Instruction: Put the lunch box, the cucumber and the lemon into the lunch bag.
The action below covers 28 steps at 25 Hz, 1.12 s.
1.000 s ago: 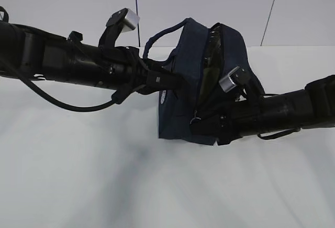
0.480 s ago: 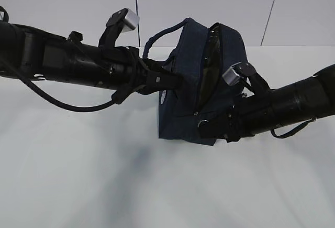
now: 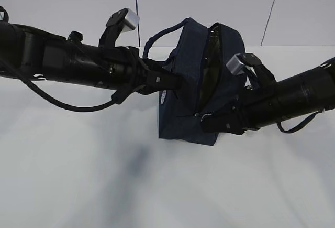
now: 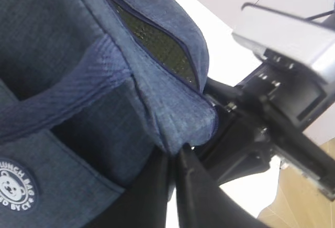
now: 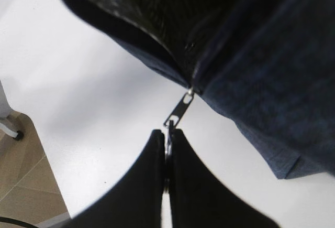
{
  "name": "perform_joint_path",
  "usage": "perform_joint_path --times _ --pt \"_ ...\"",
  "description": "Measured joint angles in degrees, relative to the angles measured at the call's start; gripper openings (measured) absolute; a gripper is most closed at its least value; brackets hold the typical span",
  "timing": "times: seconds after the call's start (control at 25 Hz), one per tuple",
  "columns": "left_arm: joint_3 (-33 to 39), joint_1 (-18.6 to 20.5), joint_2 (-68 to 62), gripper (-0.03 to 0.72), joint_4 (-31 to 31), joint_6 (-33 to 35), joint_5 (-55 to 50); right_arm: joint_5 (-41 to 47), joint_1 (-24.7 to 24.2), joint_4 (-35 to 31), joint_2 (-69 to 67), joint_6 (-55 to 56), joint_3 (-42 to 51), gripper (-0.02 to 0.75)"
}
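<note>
- The right gripper (image 5: 166, 149) has its two dark fingers pressed together on the ring at the end of the zipper pull (image 5: 178, 110); the slider sits just beyond, at about one o'clock from the fingertips, where the open slit of the lunch bag (image 3: 196, 81) ends.
- The left gripper (image 4: 175, 157) is pinched shut on a fold of the bag's navy fabric near a corner, just beside the zipper line, with the handle strap (image 4: 57, 94) running off toward nine o'clock.
- The step in hand looks like working the zipper to close the mouth of the bag. To do it well, the pull should be drawn along the line of the teeth, not away from the bag, so the slider runs freely.
- The left pinch should hold firm as the counter-force; if it slackens, the whole bag is likely to drag or tip on the table (image 3: 78, 186).
- In the exterior view the bag stands tilted at the centre, its dark lining showing through the slit.
- The left arm reaches in level from nine o'clock; the right arm comes in low from the right, its wrist just at the bag's lower front corner.
- The lunch box, cucumber and lemon are not visible in any view.
</note>
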<state>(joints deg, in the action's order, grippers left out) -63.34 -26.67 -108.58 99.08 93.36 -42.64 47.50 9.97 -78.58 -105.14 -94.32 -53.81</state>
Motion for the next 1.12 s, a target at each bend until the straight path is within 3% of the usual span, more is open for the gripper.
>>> perform_joint_path --times 0.6,1.12 --pt "0.0 0.0 0.0 -0.008 0.35 0.0 0.32 -0.25 0.0 1.67 5.2 5.52 -3.29 0.0" --pt "0.0 0.0 0.0 -0.009 0.46 0.0 1.46 -0.08 0.0 10.78 8.5 17.75 -10.26 0.0"
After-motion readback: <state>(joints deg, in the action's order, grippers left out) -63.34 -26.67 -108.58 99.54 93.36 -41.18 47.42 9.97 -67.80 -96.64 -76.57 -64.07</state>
